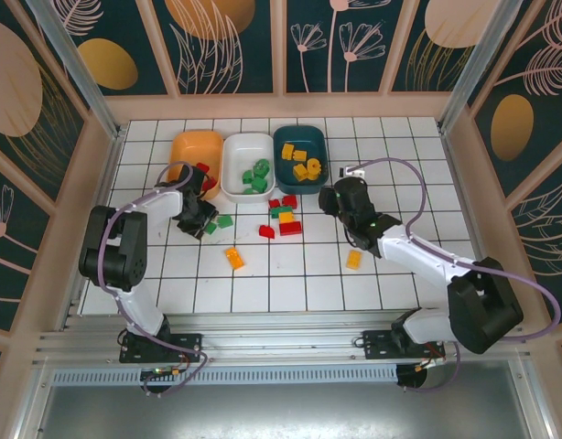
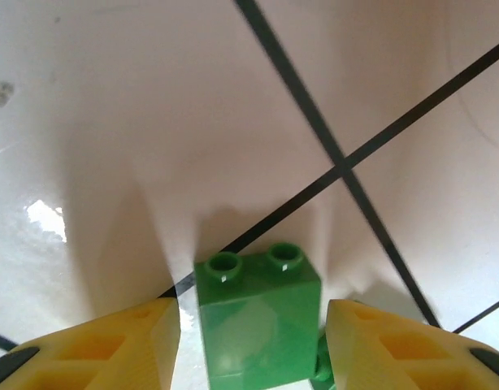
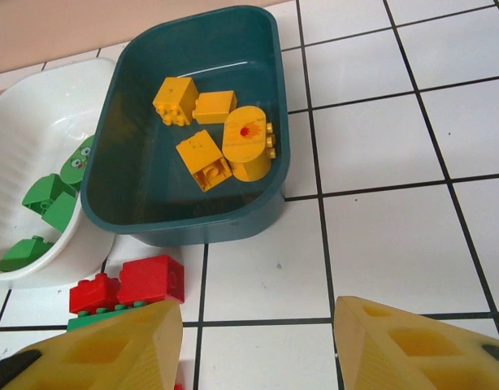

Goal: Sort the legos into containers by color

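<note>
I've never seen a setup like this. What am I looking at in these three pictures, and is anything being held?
These are two robot arms bolted at the near edge of a tiled table. The wide picture looks down from above; the other two come from a camera on each wrist, so the yellow wedges at the bottom are that arm's own fingers. Three trays stand at the back: the orange tray holds red bricks, the white tray green bricks, the teal tray yellow-orange bricks. Others lie loose, like this orange brick. The left gripper straddles a green brick standing on the table, with slim gaps either side, so it is not gripped yet. The right gripper is open and empty.
</note>
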